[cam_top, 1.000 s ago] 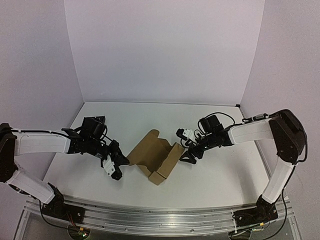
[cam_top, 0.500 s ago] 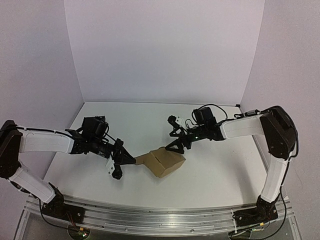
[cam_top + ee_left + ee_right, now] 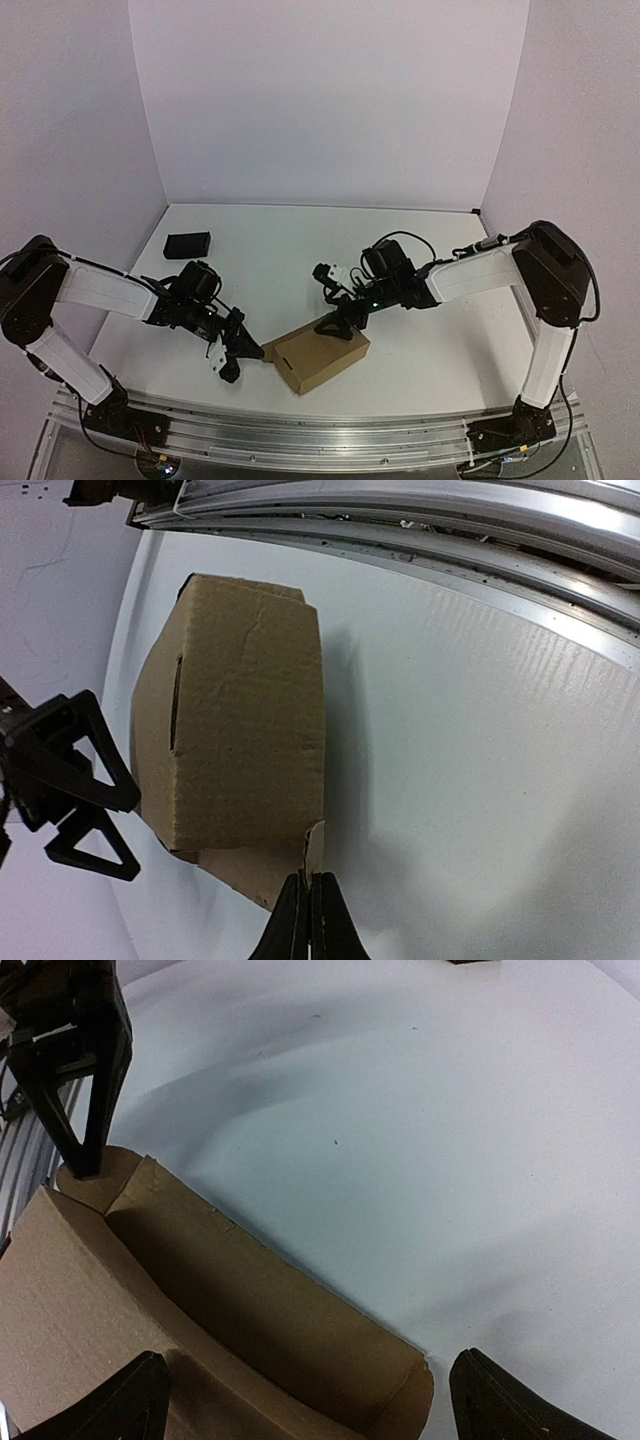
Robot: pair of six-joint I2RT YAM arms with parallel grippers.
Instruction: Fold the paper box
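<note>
The paper box [image 3: 318, 358] is brown cardboard, partly folded into a low rectangular shape near the table's front edge. My left gripper [image 3: 256, 349] is shut on a small flap at its left corner; the left wrist view shows the closed gripper [image 3: 308, 892] pinching that flap [image 3: 315, 842] beside the box [image 3: 240, 730]. My right gripper [image 3: 338, 322] hangs open over the box's far side. In the right wrist view its fingers [image 3: 135, 1405] straddle the open far side of the box [image 3: 230, 1310] with nothing clamped between them.
A black rectangular block [image 3: 187, 243] lies at the back left of the white table [image 3: 450, 350]. The metal rail [image 3: 300, 435] runs along the near edge, close to the box. White walls enclose the table on three sides.
The cardboard went from a spread, open shape to a closed-up box shape and shifted toward the near edge. The right arm swung left over it. The left gripper kept hold and moved nearer.
</note>
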